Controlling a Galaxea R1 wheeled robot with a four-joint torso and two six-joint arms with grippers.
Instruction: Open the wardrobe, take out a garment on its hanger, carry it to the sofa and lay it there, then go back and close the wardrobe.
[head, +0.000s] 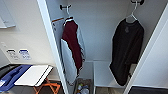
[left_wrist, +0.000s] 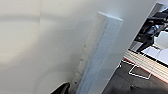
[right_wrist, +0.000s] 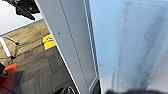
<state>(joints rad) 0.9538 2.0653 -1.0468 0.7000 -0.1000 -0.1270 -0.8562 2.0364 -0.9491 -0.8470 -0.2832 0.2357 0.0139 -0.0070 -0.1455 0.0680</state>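
The wardrobe (head: 100, 37) stands open; the garment (head: 126, 50) hangs limp on its hanger (head: 132, 15). Judged soft and light: take hold at the hanger's hook. Both arms' jaws are open.

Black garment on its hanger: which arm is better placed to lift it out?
Likely right. In the head view the black garment hangs on its hanger at the wardrobe's right side, with the dark red garment at the left. The left wrist camera faces a white door handle.
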